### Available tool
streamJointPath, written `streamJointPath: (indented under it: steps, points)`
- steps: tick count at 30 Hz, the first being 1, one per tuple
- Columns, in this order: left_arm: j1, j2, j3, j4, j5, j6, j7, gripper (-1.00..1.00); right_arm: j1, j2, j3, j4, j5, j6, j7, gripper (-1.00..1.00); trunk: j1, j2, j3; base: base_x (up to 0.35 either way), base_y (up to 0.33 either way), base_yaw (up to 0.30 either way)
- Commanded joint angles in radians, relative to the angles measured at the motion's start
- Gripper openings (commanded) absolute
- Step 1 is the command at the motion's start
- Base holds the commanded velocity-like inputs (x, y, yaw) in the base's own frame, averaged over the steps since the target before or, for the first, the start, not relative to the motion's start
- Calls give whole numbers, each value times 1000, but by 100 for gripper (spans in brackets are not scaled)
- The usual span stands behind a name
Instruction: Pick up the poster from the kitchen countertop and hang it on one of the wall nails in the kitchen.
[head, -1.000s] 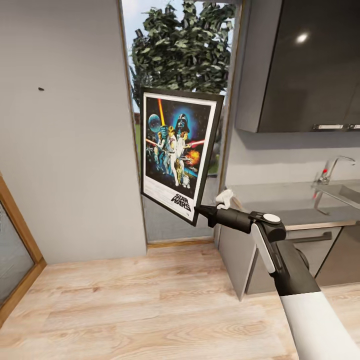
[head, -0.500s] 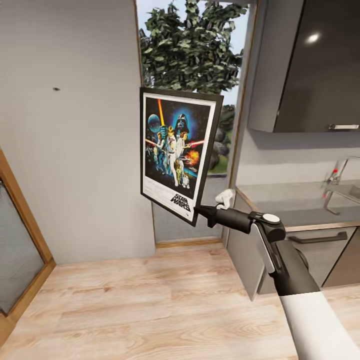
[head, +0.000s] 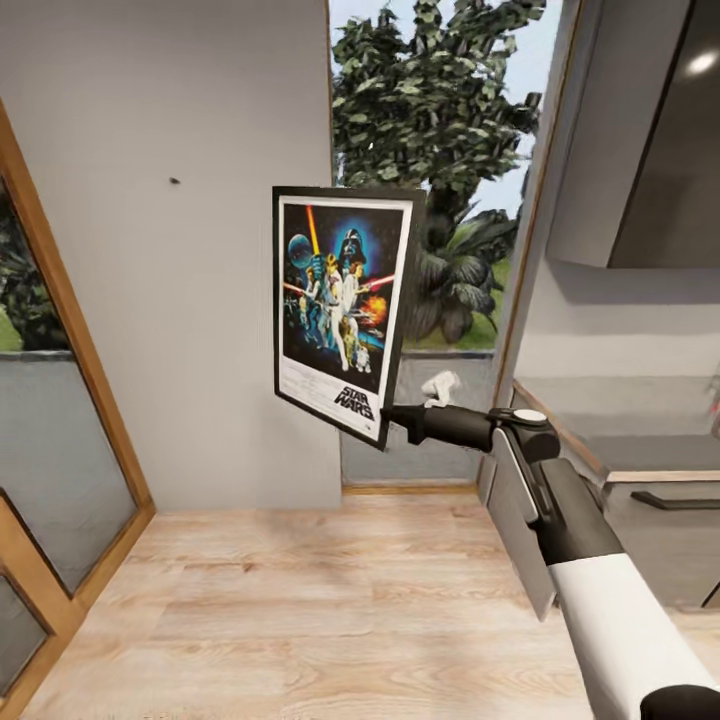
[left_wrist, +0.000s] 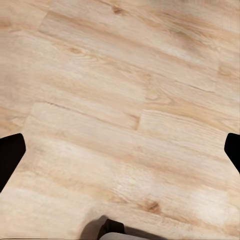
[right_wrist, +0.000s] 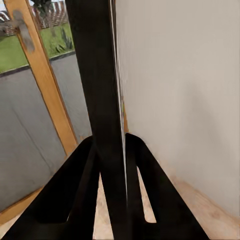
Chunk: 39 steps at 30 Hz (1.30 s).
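Pale wood planks on the floor (head: 300, 600), grain and knots plain, faint sheen. Smooth matt light-grey paint on the wall (head: 200, 90). Tiny dark nail (head: 175, 181) in it. Printed paper look to the poster (head: 337, 305), white border, thin matt black frame. Warm varnished wood on the door frame (head: 70, 330). Glossy black cupboard (head: 680, 150), highlight on it. Brushed grey metal worktop (head: 640, 440). Matt black right gripper (right_wrist: 112, 165).

Pale wood floor (head: 330, 600); countertop (head: 640, 440) surface apparently grey.
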Motion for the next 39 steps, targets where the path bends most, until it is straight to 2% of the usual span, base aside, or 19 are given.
streamJointPath:
  steps: [1, 3, 8, 14, 20, 24, 25, 30, 39]
  points:
    - [0, 0, 1, 0, 4, 0, -5, 100, -15, 1, 9, 12, -12, 13, 5, -100, 1, -2, -2, 0, 3, 289]
    - [0, 0, 1, -1, 4, 0, -5, 100, -60, 5, 32, 55, -12, 18, 29, -100, 1, -2, -2, 0, 2, 289]
    - [0, 0, 1, 0, 4, 0, -5, 100, -112, 10, 55, 116, -13, 22, 67, -100, 1, -2, -2, 0, 1, 284]
    - [0, 0, 1, 0, 4, 0, -5, 100, -127, 12, 62, 136, -12, 22, 132, -100, 1, -2, -2, 0, 0, 127]
    - [0, 0, 1, -1, 4, 0, -5, 100, -131, 7, 63, 139, -12, 22, 161, -100, 1, -2, -2, 0, 0, 27]
    - [0, 1, 1, -2, 4, -1, -6, 100, -132, -5, 61, 136, -12, 20, 193, -100, 1, -2, -2, 0, 0, 4]
    - [0, 1, 1, -2, 5, -2, -6, 100, -132, -20, 59, 134, -8, 19, 242, -100, 1, -2, -2, 0, 0, 0]
    - [0, 1, 1, -5, 5, -3, -8, 100, -132, -61, 55, 130, -12, 17, 287, -100, 1, -2, -2, 0, 0, 0]
    - [0, 1, 2, -6, 5, -4, -8, 100, -132, -65, 55, 128, -7, 15, 354, -100, 1, -2, -2, 0, 0, 0]
